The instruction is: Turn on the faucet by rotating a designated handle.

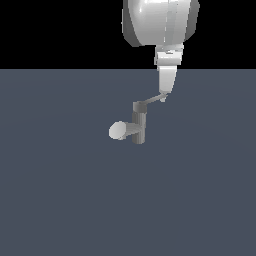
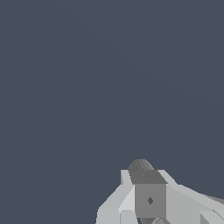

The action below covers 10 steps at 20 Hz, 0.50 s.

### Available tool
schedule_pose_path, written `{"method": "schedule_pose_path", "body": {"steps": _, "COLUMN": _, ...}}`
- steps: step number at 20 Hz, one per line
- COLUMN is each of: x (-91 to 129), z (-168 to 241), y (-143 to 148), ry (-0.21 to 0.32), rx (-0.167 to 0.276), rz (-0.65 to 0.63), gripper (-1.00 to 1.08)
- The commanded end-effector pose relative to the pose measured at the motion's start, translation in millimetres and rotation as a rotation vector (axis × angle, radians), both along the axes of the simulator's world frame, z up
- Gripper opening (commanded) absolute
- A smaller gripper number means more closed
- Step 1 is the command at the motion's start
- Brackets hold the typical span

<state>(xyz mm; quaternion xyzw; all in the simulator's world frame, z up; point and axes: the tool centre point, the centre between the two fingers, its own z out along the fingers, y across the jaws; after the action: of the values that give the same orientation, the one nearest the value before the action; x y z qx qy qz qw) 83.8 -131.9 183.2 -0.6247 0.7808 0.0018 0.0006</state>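
Just above the frame's centre in the exterior view, the faucet (image 1: 138, 125) stands with its handle (image 1: 151, 100) angling up-right to the gripper (image 1: 163, 98), which touches the tip. Whether the gripper is closed cannot be told. Most rotation seemingly remains.

Faucet (image 1: 136, 127) matt grey (ribbed body); handle (image 1: 152, 100) smooth, grey; gripper (image 1: 165, 92) glossy white.
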Motion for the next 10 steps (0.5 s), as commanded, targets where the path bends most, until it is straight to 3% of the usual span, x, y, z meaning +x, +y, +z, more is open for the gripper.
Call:
{"method": "schedule_pose_path", "body": {"steps": 1, "x": 1.1, "z": -1.4, "y": -1.1, "ry": -0.001, "rx": -0.003, "rz": -0.008, "gripper": -1.00}}
{"method": "schedule_pose_path", "body": {"steps": 10, "x": -11.8, "z": -1.5, "y": 0.9, "ry": -0.001, "rx": -0.003, "rz": -0.007, "gripper": -1.00}}
